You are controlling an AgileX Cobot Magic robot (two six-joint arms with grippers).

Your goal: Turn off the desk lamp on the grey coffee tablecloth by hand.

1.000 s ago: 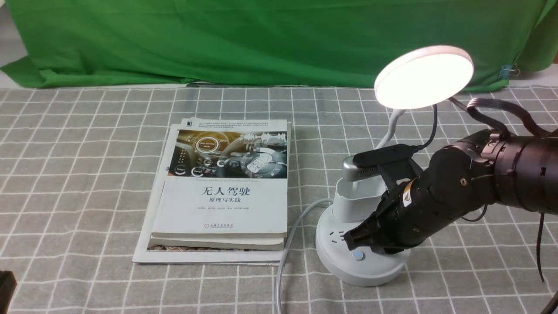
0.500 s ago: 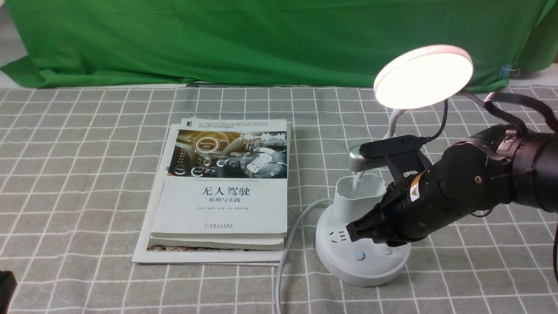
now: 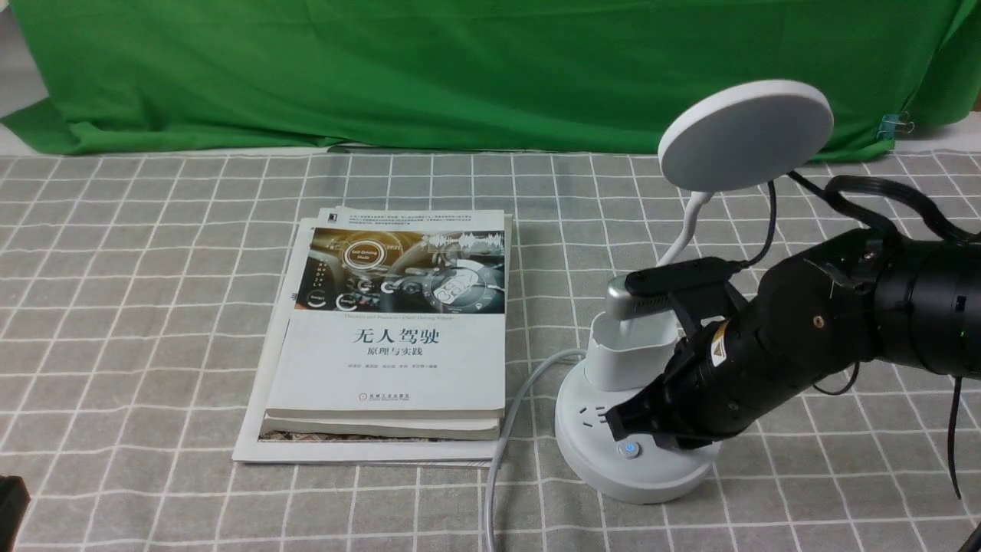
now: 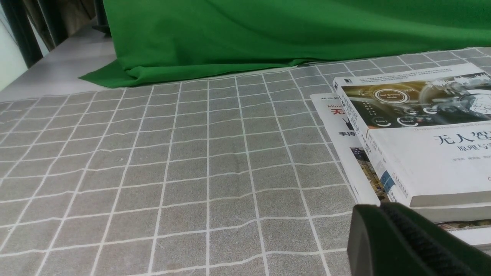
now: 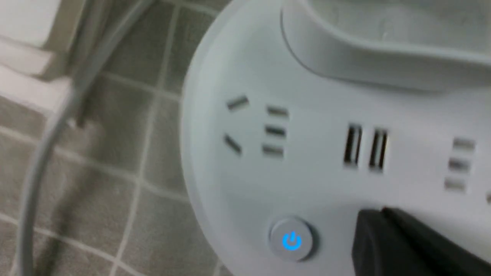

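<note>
The desk lamp stands at the right on the grey coffee tablecloth (image 3: 153,322). Its round head (image 3: 745,136) is dark and gives no light. A cup holder (image 3: 625,354) sits on the round base (image 3: 651,479), where a button with a blue power sign (image 3: 629,449) glows. The hand, my right gripper (image 3: 615,422), is shut and empty. Its tips rest low on the base, just right of that button. In the right wrist view the shut gripper (image 5: 379,214) lies beside the blue button (image 5: 291,240), below the sockets (image 5: 364,145). My left gripper (image 4: 378,209) is shut, low over the cloth (image 4: 172,153).
A stack of books (image 3: 395,337) lies left of the lamp, with the lamp's grey cord (image 3: 506,429) running between them to the front edge. The books (image 4: 422,145) are well to the right of my left gripper. A green backdrop cloth (image 3: 460,69) hangs behind.
The lamp head was lit and is now dark. My right gripper rose a little off the base, then came back down beside the blue button.
</note>
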